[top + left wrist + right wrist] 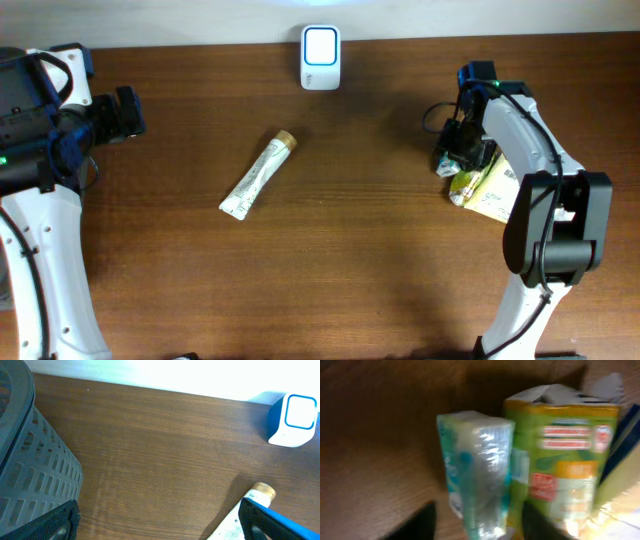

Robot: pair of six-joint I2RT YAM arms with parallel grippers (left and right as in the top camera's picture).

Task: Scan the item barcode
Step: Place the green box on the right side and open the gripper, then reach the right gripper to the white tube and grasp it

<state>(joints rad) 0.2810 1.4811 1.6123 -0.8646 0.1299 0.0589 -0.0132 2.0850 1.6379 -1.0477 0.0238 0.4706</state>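
Right wrist: wrapped pack [476, 470] within spread right end effector [479, 512], beside green pouch [562, 460]

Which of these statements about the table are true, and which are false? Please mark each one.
1. The tube lies flat on the table, between the two arms. True.
2. The left gripper holds the tube. False: its jaws are open and empty, and it is well away from the tube.
3. The scanner stands at the table's far edge, opposite the arm bases. True.
4. The green packet lies under the left arm. False: it lies by the right gripper, next to a teal-wrapped packet that sits between that gripper's open jaws.
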